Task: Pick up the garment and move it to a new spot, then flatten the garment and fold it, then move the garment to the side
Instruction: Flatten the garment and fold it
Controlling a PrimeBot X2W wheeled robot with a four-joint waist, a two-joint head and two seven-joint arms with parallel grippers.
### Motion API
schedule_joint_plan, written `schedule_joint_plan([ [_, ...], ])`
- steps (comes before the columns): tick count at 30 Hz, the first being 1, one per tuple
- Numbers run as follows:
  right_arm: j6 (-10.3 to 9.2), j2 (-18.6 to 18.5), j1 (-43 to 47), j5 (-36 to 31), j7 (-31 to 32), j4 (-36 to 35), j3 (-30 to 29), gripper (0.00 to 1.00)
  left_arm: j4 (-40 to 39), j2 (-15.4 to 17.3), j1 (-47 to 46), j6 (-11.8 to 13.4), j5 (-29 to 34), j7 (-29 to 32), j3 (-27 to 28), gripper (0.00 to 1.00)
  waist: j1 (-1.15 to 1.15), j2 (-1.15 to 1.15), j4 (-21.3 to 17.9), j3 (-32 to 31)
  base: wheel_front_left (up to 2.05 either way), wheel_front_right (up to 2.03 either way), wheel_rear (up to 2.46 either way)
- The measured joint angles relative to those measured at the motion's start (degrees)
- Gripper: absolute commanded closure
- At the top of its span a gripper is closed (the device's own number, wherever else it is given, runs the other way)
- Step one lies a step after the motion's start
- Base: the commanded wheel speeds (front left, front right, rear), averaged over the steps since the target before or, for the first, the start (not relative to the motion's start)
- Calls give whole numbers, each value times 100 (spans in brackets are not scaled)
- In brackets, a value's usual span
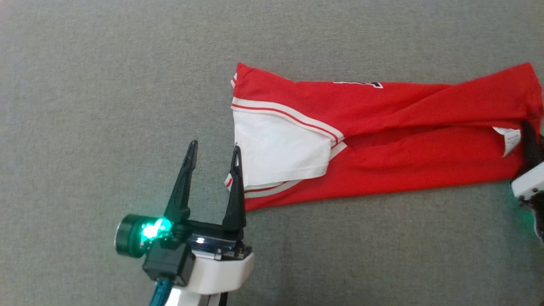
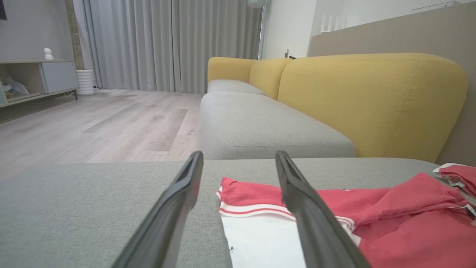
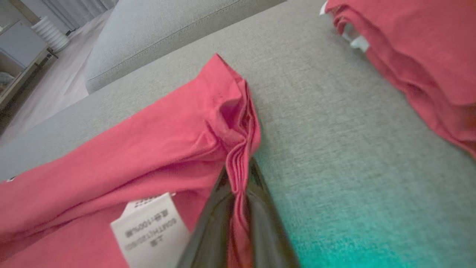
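The red garment (image 1: 403,127) with a white sleeve (image 1: 276,148) lies folded into a long band on the grey cushion (image 1: 106,85). My left gripper (image 1: 214,146) is open just left of the sleeve end; its right finger (image 1: 236,178) stands at the sleeve's edge, and nothing is between the fingers. In the left wrist view the open gripper (image 2: 238,154) points past the garment (image 2: 401,223). At the right edge my right gripper (image 1: 529,129) is shut on the garment's hem. In the right wrist view this gripper (image 3: 240,175) pinches the bunched red folds (image 3: 238,149) beside a white care label (image 3: 152,227).
Another red cloth (image 3: 416,52) lies on the cushion beyond the right gripper, also seen as a red heap (image 2: 459,175). A yellow sofa back (image 2: 372,100) runs behind the grey seat (image 2: 260,126). Wooden floor (image 2: 93,123) lies past the cushion's edge.
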Motion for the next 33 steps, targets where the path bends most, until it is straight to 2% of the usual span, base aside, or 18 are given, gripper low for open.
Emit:
schedule_joint_plan([
  [8, 0, -93, 108, 24, -386, -398, 23, 100, -1, -80, 39, -301, 160, 0, 253, 0, 0, 0, -369, -52, 0, 0, 0],
  [13, 0, -538, 81, 20, -388, -602, -240, 100, 1, -100, 85, -403, 271, 0, 397, 0, 0, 0, -684, -54, 0, 0, 0],
  [17, 0, -768, 48, 59, -179, -971, -481, 100, 27, -113, 85, -502, 304, 0, 477, 0, 0, 0, -914, -50, 0, 0, 0],
  [19, 0, -755, 28, 336, 54, -1530, -530, 100, 63, -116, 86, -553, 330, 0, 548, 0, 1, 0, -1033, -71, 0, 0, 0],
  [22, 0, -638, 56, 723, 281, -2329, -532, 100, 88, -118, 86, -597, 327, 0, 561, 0, 0, 0, -1081, -135, 0, 0, 0],
  [26, 0, -247, 222, 1071, 586, -3366, -392, 100, 144, -121, 96, -652, 311, 0, 560, 0, 0, 0, -1077, -241, 0, 0, 0],
  [30, 0, 198, 386, 872, 768, -3845, 4, 100, 186, -123, 103, -653, 196, 0, 532, 0, 0, 0, -1016, -323, 0, 0, 0],
  [33, 0, 680, 365, 627, 837, -3961, 442, 100, 218, -124, 107, -653, 146, 0, 512, 0, 0, 0, -935, -364, 0, 0, 0],
])
